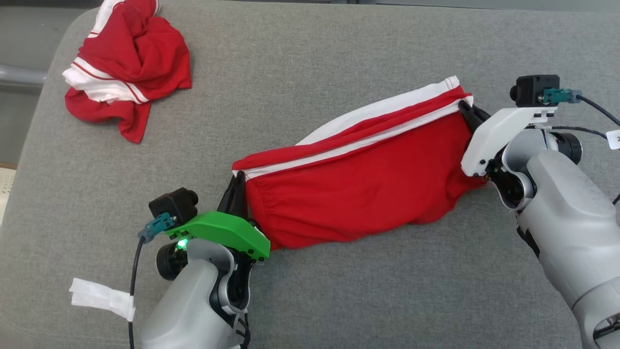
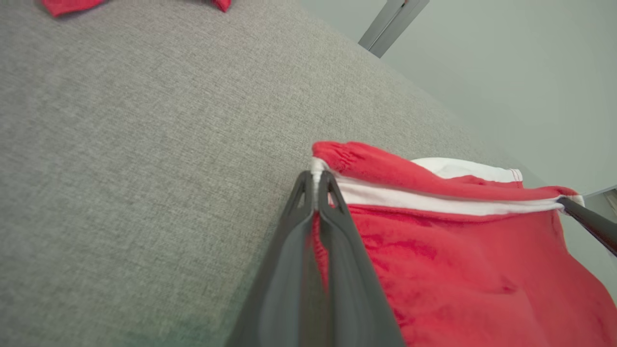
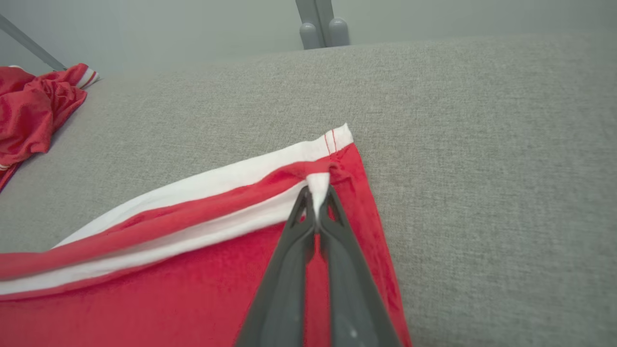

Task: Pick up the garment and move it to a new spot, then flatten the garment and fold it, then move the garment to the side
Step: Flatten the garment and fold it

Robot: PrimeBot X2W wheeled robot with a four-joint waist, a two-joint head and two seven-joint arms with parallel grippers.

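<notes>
Jaws pinching garment (image 1: pixel 358 194) ends, arms (image 1: pixel 566 218) spread wide

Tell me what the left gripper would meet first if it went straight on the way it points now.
Past the edge of the garment it pinches, the left gripper would probably meet the grey cushion; the crumpled garment lies off that line.

The head camera looks steeply down on the grey surface (image 1: pixel 339 48). Each wrist camera rides low and close behind the left tool (image 2: pixel 315 177) or right tool (image 3: pixel 316 192), sharing the red garment (image 1: pixel 358 194); both seemingly glimpse the crumpled cloth (image 1: pixel 131 63) beyond.
</notes>
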